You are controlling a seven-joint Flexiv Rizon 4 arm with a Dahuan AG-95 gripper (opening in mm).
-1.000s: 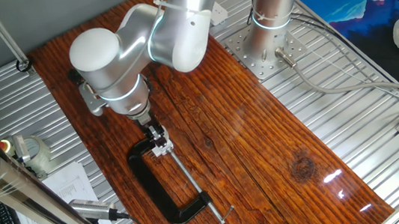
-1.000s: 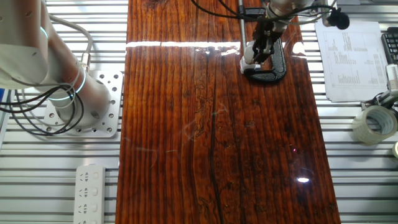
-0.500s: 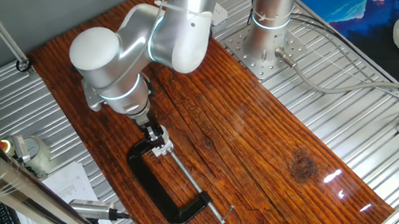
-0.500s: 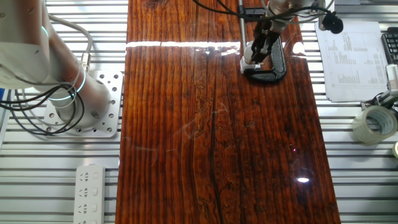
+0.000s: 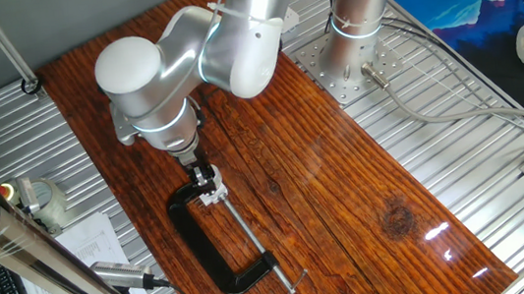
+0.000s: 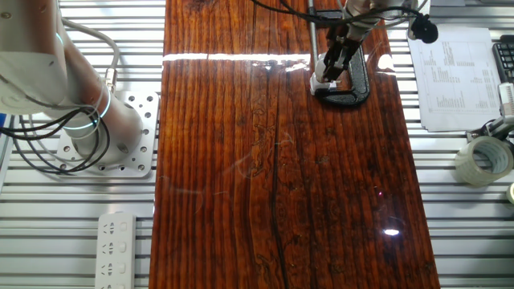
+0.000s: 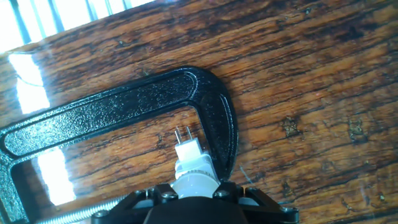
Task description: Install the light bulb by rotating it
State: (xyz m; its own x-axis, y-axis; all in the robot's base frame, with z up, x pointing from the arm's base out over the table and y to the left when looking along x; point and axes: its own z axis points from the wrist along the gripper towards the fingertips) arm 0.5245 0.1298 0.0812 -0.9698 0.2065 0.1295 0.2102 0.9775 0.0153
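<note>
Two black fingers [image 7: 134, 200] of gripper [image 7: 194, 202] closed around light bulb [image 7: 195, 184], seated atop white socket block [image 7: 189, 152] inside black C-clamp [image 7: 124, 109] on wooden table [image 7: 323, 74].

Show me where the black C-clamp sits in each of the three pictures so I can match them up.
One fixed view: the C-clamp lies lower left of centre on the wooden table, just below the gripper.
The other fixed view: top right, partly hidden under the gripper; its curved end, screw rod and part of its other end show.
Hand view: its frame arcs across the middle.
Shared landmark: the white socket block at the gripper's tip.
</note>
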